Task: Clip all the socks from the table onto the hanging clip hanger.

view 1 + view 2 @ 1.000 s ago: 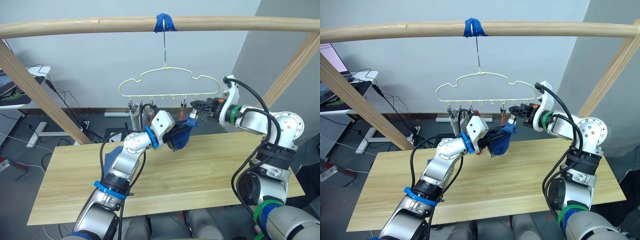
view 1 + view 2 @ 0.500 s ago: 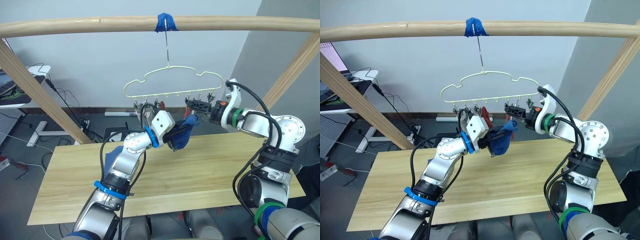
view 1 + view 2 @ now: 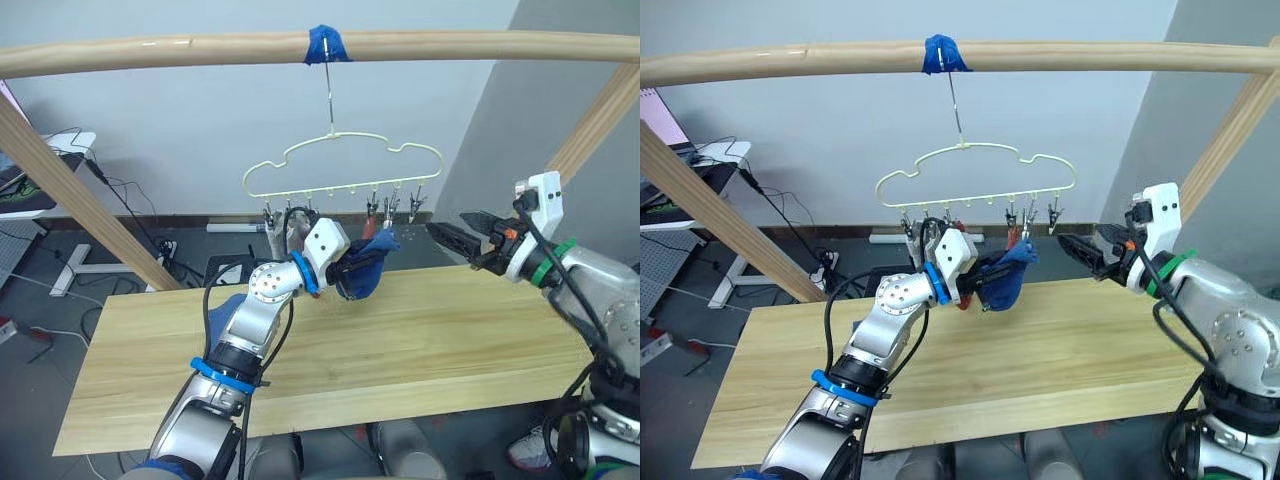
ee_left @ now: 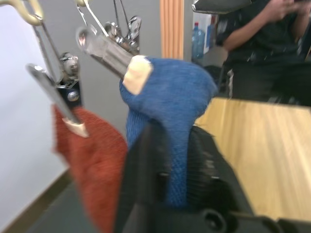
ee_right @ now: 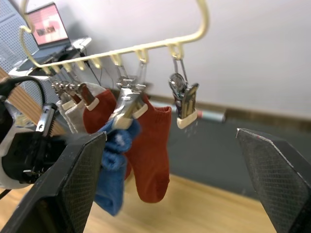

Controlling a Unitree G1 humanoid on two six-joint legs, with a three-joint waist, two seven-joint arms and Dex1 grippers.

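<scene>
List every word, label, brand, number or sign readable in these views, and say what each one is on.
No text can be read in any view.
The laptop screen shows pinkish content, too blurred to read.
The blue sock, the rust red sock, the clip hanger and the table carry no visible lettering.
The blue tape on the pole is plain.

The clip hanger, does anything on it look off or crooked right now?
Nothing is damaged. One oddity: the blue sock is clipped to the clip hanger while the left end effector grips it. The end clip hangs bare.
</scene>
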